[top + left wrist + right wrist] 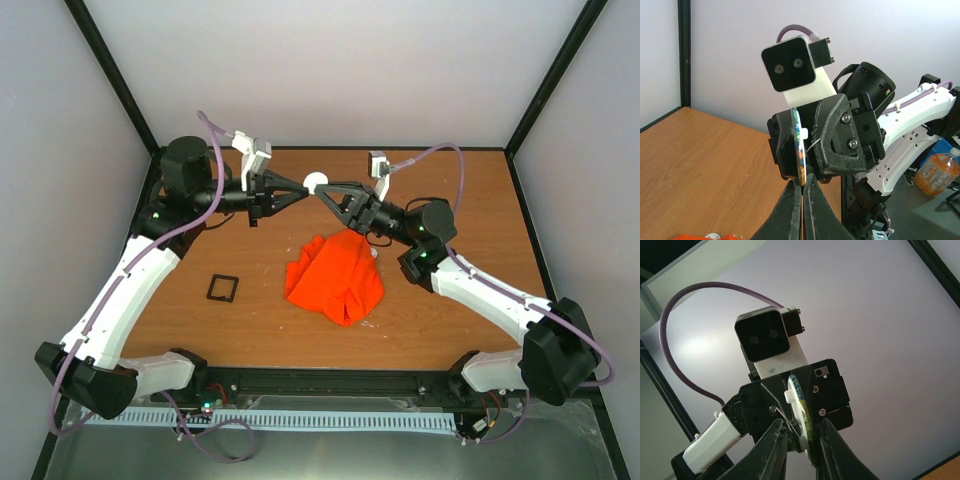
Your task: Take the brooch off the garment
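The brooch (316, 182), a round white disc with a coloured face, is held in the air above the back middle of the table, clear of the garment. My left gripper (307, 188) is shut on its lower edge (801, 170). My right gripper (326, 190) is closing on it from the opposite side, with one finger on the pin side and one on the face (807, 432). The wire pin stands out from the disc's back. The orange garment (335, 278) lies crumpled on the table below and in front of the grippers. Only its edge (695, 237) shows in the left wrist view.
A small black square frame (222, 288) lies on the table left of the garment. A small white bit (372, 253) lies at the garment's far right edge. Grey walls close the back and sides. An orange bottle (937, 172) stands beyond the table.
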Available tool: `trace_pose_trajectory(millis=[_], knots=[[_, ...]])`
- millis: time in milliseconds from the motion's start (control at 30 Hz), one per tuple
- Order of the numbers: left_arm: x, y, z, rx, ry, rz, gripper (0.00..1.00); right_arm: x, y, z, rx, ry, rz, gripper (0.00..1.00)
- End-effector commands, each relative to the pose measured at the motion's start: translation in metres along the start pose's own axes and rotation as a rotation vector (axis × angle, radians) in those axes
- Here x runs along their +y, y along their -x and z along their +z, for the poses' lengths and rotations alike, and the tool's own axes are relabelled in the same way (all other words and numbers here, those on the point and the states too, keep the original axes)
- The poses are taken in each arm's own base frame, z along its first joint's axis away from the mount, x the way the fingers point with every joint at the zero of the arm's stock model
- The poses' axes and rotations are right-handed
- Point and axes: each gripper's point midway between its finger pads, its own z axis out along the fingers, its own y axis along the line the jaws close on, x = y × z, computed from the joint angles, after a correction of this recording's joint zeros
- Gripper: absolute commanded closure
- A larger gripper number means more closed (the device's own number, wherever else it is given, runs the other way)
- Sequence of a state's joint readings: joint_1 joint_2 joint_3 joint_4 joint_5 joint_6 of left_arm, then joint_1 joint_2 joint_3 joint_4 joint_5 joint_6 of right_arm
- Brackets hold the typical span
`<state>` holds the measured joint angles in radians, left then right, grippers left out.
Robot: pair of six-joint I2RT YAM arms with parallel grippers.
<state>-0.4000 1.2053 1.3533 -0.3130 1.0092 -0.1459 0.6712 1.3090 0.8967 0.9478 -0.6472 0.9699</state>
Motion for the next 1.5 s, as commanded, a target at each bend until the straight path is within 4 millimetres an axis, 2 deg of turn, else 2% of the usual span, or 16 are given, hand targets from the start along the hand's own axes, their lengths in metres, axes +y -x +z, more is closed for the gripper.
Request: trace_pose_trajectory(millis=[0,300,700,967,1067,1167,1467], knots=[[0.001,0.001,-0.004,-0.006,0.029,0.034,0.99,0.020,0.007,0.003,-0.025,0.077,-0.029,0.84],[0.003,-0.002,-0.003,-0.003,0.031,0.037,0.99,0.018,0.009,0.003,-0.035,0.074,-0.004,0.90],[0.005,-0.011,-0.003,0.019,0.049,0.145,0.99,-0.010,0.002,0.005,-0.004,-0.068,0.031,0.92],[0.000,-0.013,-0.004,0.026,0.054,0.229,0.99,-0.030,-0.002,0.004,0.029,-0.193,0.028,0.93],[-0.004,-0.016,-0.002,0.034,0.044,0.241,0.99,-0.037,-0.001,0.002,0.024,-0.240,0.017,0.93],[-0.007,-0.018,-0.001,0.039,0.036,0.246,0.99,-0.041,-0.002,0.001,0.024,-0.282,-0.006,0.87],[-0.014,-0.019,-0.002,0.035,0.012,0.224,0.99,-0.046,0.004,-0.007,-0.019,-0.361,-0.080,0.85]])
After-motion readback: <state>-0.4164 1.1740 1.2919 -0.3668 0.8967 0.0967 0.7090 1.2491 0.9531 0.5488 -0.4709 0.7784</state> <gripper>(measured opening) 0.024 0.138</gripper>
